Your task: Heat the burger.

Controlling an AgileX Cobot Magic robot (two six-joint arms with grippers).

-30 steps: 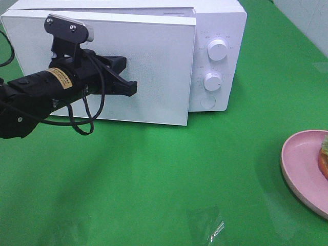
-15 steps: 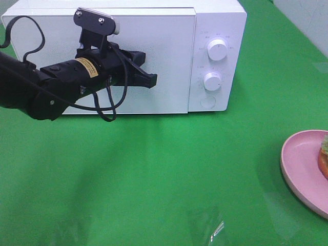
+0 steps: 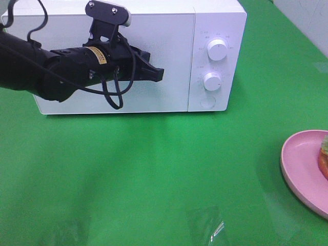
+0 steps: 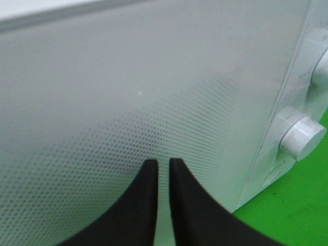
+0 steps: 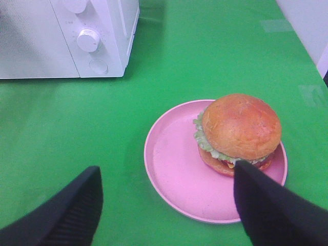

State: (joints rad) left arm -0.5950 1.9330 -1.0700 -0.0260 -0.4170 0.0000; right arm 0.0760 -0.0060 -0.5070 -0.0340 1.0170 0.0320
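Observation:
The burger (image 5: 240, 130), with a golden-brown bun and green lettuce, sits on a pink plate (image 5: 174, 164). In the high view only a sliver of the burger (image 3: 324, 154) shows at the right edge, on the plate (image 3: 302, 169). The white microwave (image 3: 215, 20) stands at the back with its door (image 3: 169, 51) closed flush. My left gripper (image 3: 160, 75) is shut and empty, its tips against the door (image 4: 163, 163). My right gripper (image 5: 166, 171) is open and empty, hovering near the plate and short of the burger. It is out of the high view.
The microwave has two round knobs (image 3: 218, 49) (image 3: 212, 81) and a round button (image 3: 207, 102) on its right panel. A scrap of clear plastic (image 3: 212, 228) lies on the green tabletop (image 3: 154, 174) near the front edge.
The microwave door was ajar and has swung shut. My left gripper moved right and toward the back with it. The plate and burger have not moved.

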